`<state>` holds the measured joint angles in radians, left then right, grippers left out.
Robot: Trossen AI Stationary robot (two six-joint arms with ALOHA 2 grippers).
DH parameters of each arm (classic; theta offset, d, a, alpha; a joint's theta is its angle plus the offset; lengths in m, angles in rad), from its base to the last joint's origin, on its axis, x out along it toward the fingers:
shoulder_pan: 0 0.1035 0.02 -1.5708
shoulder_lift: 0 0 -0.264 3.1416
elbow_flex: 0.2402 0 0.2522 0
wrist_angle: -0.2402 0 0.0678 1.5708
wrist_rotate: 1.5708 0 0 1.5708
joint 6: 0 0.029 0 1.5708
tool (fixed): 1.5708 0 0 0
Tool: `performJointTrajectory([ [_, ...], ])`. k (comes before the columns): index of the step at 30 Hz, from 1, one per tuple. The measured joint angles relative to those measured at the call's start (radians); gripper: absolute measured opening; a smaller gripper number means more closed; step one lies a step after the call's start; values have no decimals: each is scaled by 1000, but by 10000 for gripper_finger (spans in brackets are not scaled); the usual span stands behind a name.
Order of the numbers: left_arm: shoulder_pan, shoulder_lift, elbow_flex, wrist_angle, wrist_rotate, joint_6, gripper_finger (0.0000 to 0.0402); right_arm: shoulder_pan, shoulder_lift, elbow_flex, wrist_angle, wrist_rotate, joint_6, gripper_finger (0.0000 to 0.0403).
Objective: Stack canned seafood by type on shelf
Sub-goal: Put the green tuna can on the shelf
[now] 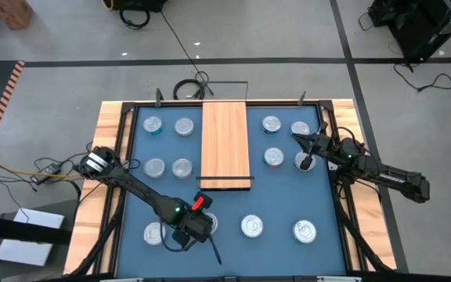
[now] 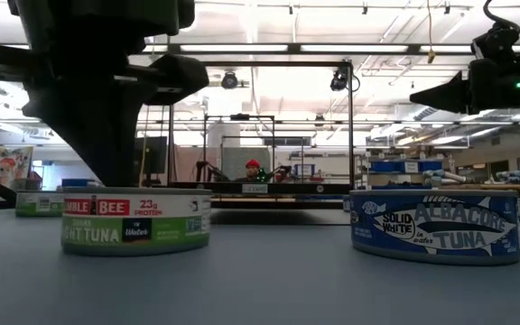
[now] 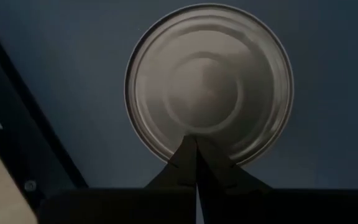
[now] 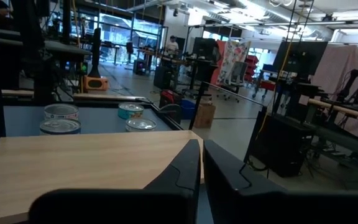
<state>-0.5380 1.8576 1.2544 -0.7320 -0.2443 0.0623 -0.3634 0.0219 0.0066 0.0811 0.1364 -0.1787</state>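
Directly below the left end effector [image 3: 196, 163], fingers shut and empty, lies a tuna can [image 3: 209, 87]. It should open wide before descending. Right end effector [image 1: 304, 139], nearly closed, empty, waits beside the shelf [image 1: 225, 141].

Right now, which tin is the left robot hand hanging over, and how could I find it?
Find the wooden shelf mid-table, then look toward its near end. The left gripper, shut, hangs over a silver-topped tin. Unlike the other tins, the arm covers it from above.
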Motion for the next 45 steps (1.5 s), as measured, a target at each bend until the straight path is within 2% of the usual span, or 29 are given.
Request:
performJointTrajectory([
  [7,-26,-18,-3,-71,-20,-80,0,0,0,0,0,0,0,28],
  [11,-34,-84,-4,-98,-23,-152,0,0,0,0,0,0,0,32],
  [15,-55,-144,-3,-54,-3,-172,7,0,0,0,-1,0,0,31],
  [19,-105,-137,-2,-3,-4,-122,32,0,0,0,0,0,0,28],
  [27,-172,-40,-2,17,-109,-91,103,0,0,0,-1,0,0,30],
  [31,-179,-14,-2,-2,-142,-92,123,0,0,0,-1,0,0,32],
  [39,-176,-11,-29,-3,-151,-174,120,0,0,0,-1,0,0,27],
  [45,-176,-12,-61,27,-151,-206,73,0,0,0,0,0,0,30],
])
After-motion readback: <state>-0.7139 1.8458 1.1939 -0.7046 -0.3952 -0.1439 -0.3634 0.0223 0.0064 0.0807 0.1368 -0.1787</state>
